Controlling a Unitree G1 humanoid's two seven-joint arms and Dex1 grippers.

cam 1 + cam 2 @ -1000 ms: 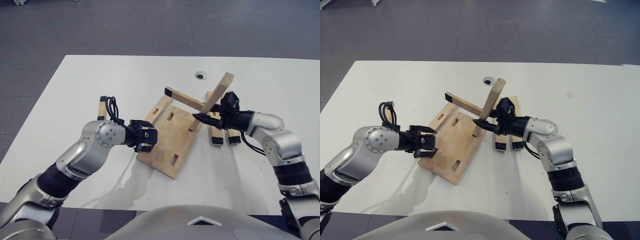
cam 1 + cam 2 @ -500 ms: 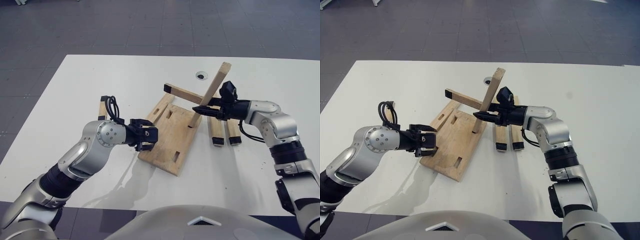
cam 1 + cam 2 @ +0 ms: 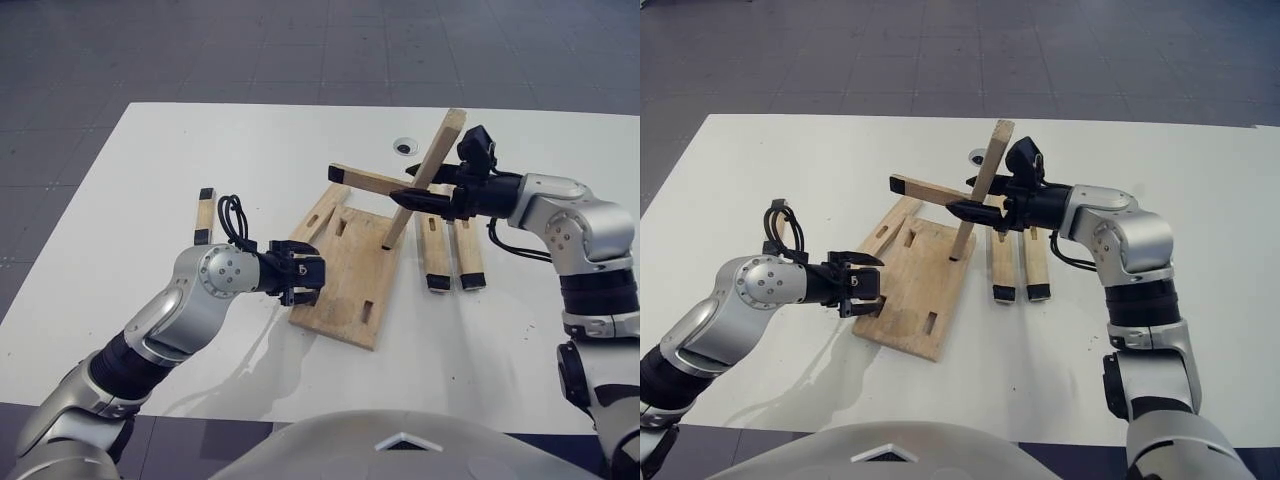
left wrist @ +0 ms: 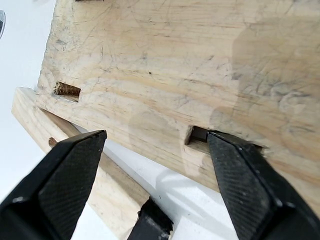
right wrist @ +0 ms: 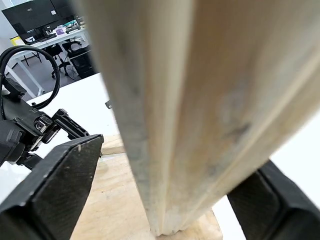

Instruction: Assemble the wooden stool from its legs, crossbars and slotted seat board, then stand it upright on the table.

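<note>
One slotted seat board (image 3: 350, 290) lies near the tabletop's (image 3: 150, 160) middle, its far-left side over a wooden bar (image 3: 318, 212). The left gripper (image 3: 308, 278) sits at the board's left edge, fingers spread apart. The right gripper (image 3: 412, 198) is opening around a tilted leg (image 3: 440, 150) that stands on the board, with a crossbar (image 3: 365, 180) touching it. Two loose legs (image 3: 433, 255) lie toward the right edge, and a single leg (image 3: 203, 215) toward the left.

Tilted leg (image 3: 441, 147) on slotted seat board (image 3: 340, 287)

The location is an office-style lab: a white worktable (image 3: 150, 200) with a cable grommet (image 3: 403, 147) stands on grey floor tiles (image 3: 200, 50), monitors (image 5: 31, 15) and office chairs (image 5: 74, 56) behind.
</note>
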